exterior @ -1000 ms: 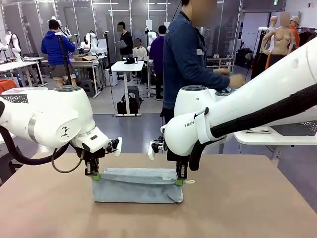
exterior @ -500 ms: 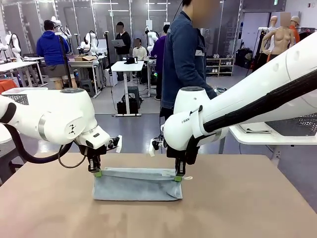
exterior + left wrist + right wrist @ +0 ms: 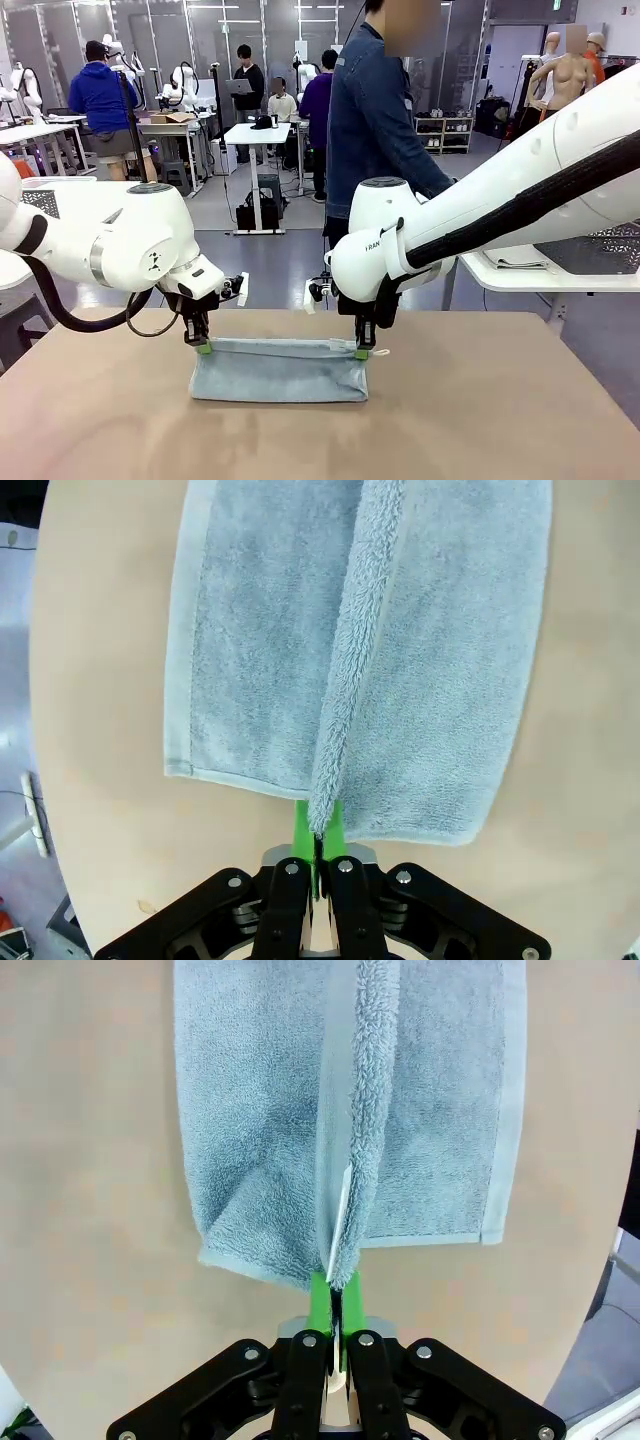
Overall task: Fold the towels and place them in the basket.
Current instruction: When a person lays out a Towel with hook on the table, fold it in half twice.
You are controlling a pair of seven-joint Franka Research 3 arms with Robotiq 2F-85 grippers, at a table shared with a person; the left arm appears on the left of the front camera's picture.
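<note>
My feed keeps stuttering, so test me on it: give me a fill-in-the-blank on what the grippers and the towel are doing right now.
1. The left gripper is ____ on one end of the towel's upper edge.
2. The right gripper pinches the other end of that towel, whose colour is light ____.
3. The towel's lower part rests on the table, and in all ____ grippers hold it.

Missing words: shut; blue; two.

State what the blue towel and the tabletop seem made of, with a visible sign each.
Blue towel: likely cotton terry, matt; fuzzy looped pile, flat woven border. Tabletop: perhaps laminate or coated board, smooth matt tan; even colour, no grain visible.
</note>
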